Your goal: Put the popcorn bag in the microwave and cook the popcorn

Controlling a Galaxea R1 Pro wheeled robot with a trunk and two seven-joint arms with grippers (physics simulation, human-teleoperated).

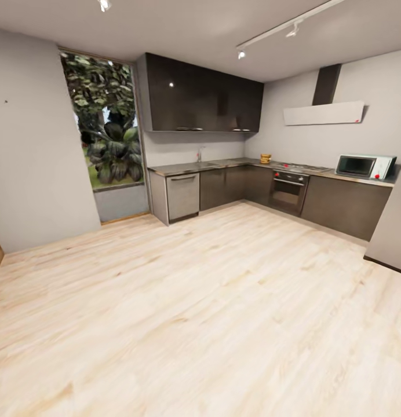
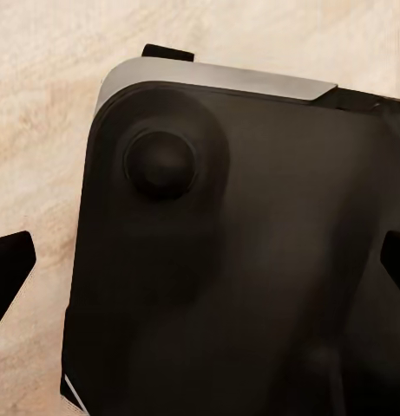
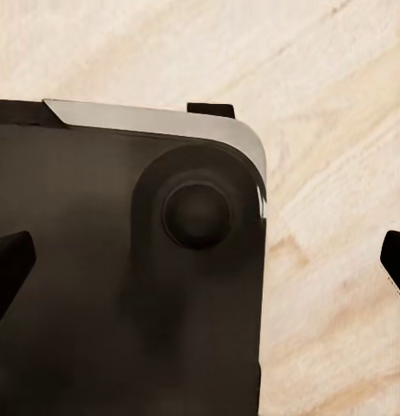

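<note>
Facing: you looked across bare wooden floor (image 1: 212,324) toward the far kitchen; both arms hung over the robot's dark base (image 2: 252,286).
Popcorn bag: one small tan shape (image 1: 265,158) sat on the far surface (image 1: 183,168), just left of the hob; too small to confirm.
Microwave: one (image 1: 365,166), far right on the same surface, door apparently closed.
Relation: bag lay left of the microwave, well apart, both well away from either jaws; neither arm was clearly nearer.
Jaws: left tips (image 2: 10,269) and right tips (image 3: 9,270) stood spread apart, released, holding nothing.
Long axis: you could not tell.
</note>
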